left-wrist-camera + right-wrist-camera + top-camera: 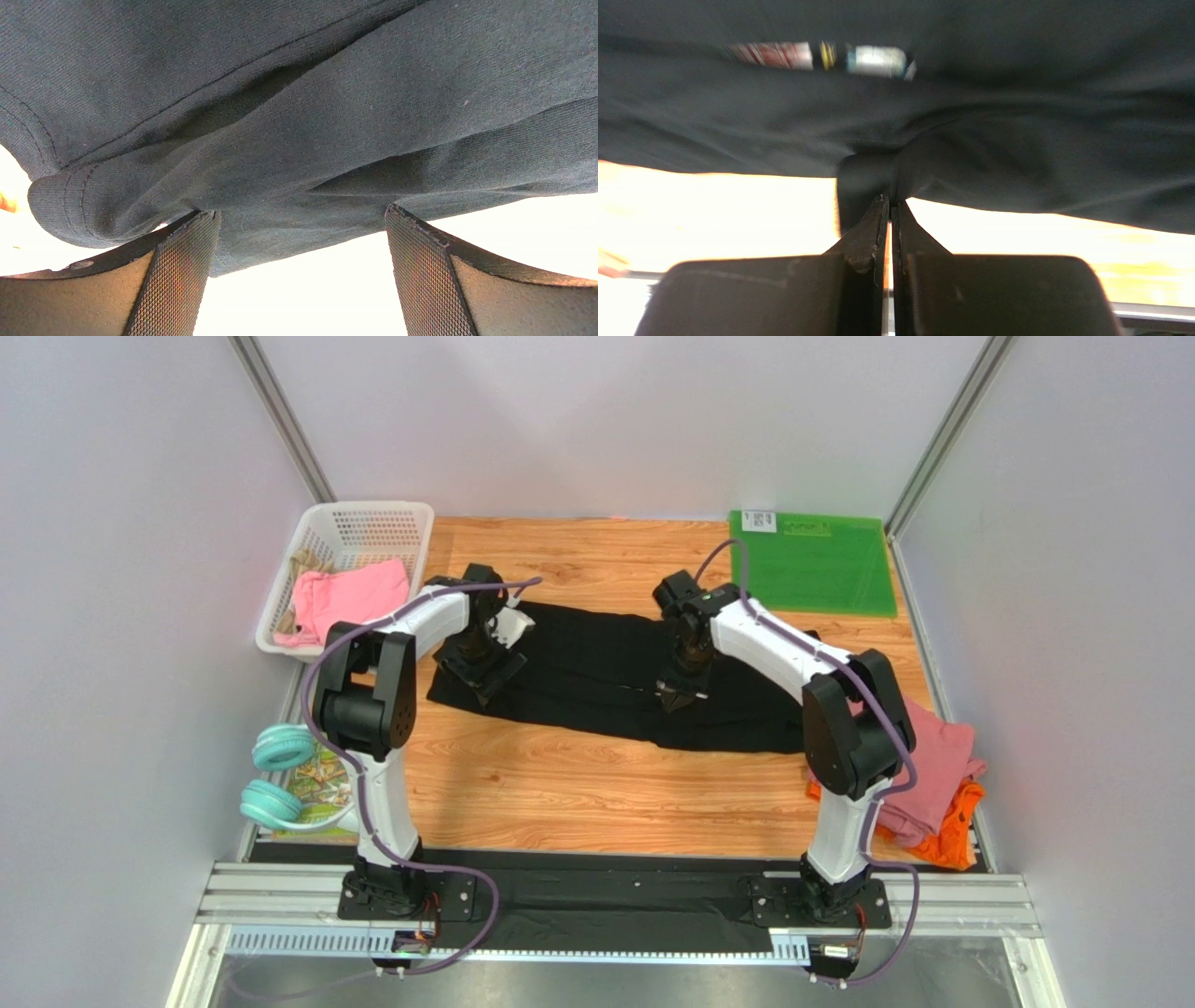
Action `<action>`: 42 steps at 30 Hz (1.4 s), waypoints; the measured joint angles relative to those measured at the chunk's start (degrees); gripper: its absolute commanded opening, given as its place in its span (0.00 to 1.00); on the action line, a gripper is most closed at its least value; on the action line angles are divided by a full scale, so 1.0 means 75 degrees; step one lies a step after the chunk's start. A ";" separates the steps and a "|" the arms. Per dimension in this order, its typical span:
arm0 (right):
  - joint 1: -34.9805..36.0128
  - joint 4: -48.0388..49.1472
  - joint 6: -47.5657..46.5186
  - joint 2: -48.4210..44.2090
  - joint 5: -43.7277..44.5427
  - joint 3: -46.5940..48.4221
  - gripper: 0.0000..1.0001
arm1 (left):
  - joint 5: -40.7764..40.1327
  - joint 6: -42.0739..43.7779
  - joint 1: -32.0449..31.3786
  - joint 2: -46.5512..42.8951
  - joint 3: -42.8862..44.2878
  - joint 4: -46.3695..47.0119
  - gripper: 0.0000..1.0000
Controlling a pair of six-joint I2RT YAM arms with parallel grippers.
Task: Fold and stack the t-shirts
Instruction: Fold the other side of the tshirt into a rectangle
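Black t-shirt: lies as a long band across the table, fold apparently unfinished. Right pincer is pinched shut on a fold of it; left pincer gapes wide at its left end. Pink t-shirt and orange t-shirt: stacked at the right edge, folded, pink on top.

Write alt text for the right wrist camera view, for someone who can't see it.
The right gripper, two dark fingers pressed shut, pinches a fold at the near edge of a large black cloth t-shirt filling the upper frame. Bright wooden table shows below; a blurred colourful print sits near the top.
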 measured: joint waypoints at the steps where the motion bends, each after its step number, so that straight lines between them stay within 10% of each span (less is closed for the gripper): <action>1: -0.0166 -0.0079 -0.0044 -0.0047 0.0061 0.0198 0.00 | 0.0000 0.0000 0.0003 -0.0015 -0.0017 0.0012 0.92; 20: -0.1667 -0.1008 -0.0635 0.0466 0.0554 0.2681 0.00 | -0.0006 0.0003 0.0020 -0.0087 -0.0117 0.0087 0.92; 42: -0.2276 -0.0833 -0.0839 0.1623 0.0554 0.1982 0.00 | -0.0484 -0.0035 0.0402 -0.0117 0.1282 -0.0140 0.93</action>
